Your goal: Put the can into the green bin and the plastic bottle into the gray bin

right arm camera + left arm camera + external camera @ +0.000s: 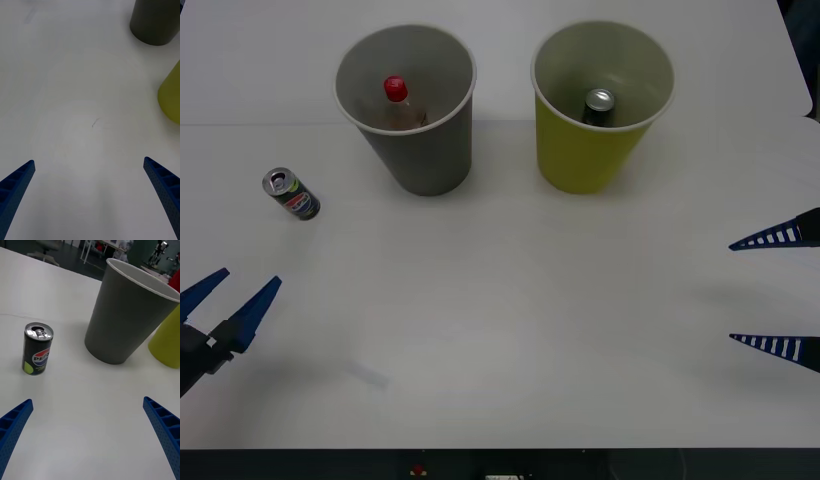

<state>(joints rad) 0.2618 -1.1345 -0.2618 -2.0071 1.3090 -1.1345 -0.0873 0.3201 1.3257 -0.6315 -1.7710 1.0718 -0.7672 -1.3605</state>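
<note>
The can stands upright on the white table, left of the gray bin. The plastic bottle stands inside the gray bin, its red cap showing. To the right of the gray bin stands the green bin. My left gripper is open, well above the table's front left, short of the can and holding nothing. My right gripper is open at the table's right side, over bare table, with both bins ahead of it.
A plain dark silver-topped can stands inside the green bin. The white table stretches bare between the two grippers and in front of the bins. A small dark mark shows on the tabletop.
</note>
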